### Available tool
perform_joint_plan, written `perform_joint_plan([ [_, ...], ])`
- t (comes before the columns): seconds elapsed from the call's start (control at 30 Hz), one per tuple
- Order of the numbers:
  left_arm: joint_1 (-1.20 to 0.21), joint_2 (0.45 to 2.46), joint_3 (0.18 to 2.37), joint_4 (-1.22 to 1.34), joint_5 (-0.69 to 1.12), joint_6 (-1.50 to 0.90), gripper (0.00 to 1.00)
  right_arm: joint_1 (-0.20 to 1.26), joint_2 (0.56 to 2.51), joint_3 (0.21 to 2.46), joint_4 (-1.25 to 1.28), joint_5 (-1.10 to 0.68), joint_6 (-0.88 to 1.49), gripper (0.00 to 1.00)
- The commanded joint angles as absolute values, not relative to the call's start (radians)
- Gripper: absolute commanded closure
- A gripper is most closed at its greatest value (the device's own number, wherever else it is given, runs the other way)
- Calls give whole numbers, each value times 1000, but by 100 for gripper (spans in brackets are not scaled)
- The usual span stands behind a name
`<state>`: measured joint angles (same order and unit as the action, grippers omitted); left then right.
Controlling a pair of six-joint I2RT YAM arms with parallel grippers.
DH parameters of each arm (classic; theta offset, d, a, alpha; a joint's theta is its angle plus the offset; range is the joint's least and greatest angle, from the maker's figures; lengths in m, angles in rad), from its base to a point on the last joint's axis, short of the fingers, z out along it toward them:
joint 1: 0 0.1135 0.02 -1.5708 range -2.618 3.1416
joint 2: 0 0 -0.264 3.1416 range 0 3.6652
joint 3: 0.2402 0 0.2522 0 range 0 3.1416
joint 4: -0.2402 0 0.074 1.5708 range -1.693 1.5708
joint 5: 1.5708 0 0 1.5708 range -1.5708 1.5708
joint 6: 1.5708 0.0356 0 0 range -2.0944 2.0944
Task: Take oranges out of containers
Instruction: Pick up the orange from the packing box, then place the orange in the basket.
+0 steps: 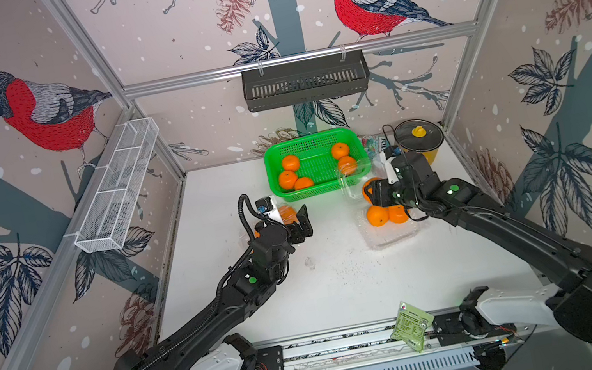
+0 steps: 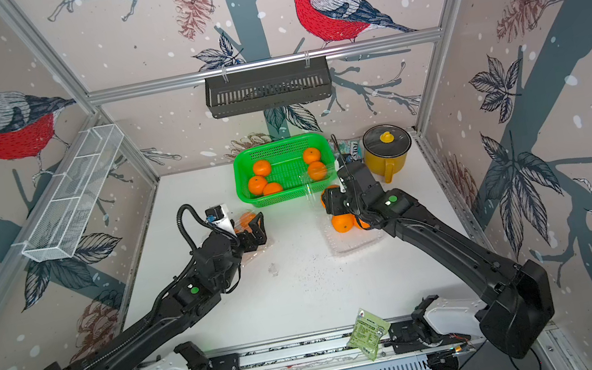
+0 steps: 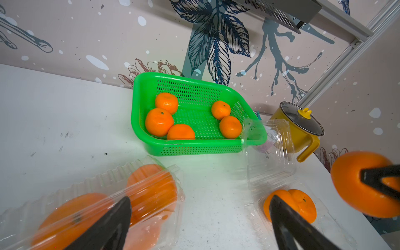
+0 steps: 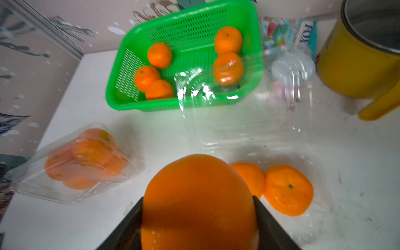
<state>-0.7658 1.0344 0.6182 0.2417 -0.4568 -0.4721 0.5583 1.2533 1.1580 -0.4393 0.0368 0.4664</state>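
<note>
On the left side of the table lies a shut clear box packed with oranges, its lid down. The left gripper hovers just beside and above it with its jaws spread wide and nothing between them. That box looks thin and very light, so it will likely slide or buckle under a push. The lid edge is probably the place to catch it, with the base steadied.

In the middle, at the back, a green basket holds five loose oranges, three at one end and two at the other.

To the right of the basket sits the second clear box, open, its lid tipped up against the basket's corner. Two oranges lie side by side in its tray. Above them the right gripper is closed on one orange, a finger on each side of its widest part, and the fruit is clear of the tray.

The fruit appears light and firm with some give. Its glossy round skin could slip or roll, so a hold across the middle with modest pressure suits it; squeezing harder would risk bruising it. A yellow pot stands at the far right, apart from the work.
</note>
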Motion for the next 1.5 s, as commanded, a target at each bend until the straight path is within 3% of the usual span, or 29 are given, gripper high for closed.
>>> perform_joint_plan([
  [0.0,-765,1042,636,261,-480,-466,2,548,1344,1262,-271,-58,388,48],
  [0.43,-765,952,607,191,-535,-464,2,553,1893,1838,-235,-237,213,49],
  [0.77,-765,923,568,179,-550,-472,2,597,2193,2070,-306,-179,86,48],
  [1.1,-765,881,534,193,-551,-464,2,601,2367,2171,-346,-30,40,45],
  [1.47,-765,858,510,222,-527,-469,2,599,2428,2204,-388,85,-9,27],
])
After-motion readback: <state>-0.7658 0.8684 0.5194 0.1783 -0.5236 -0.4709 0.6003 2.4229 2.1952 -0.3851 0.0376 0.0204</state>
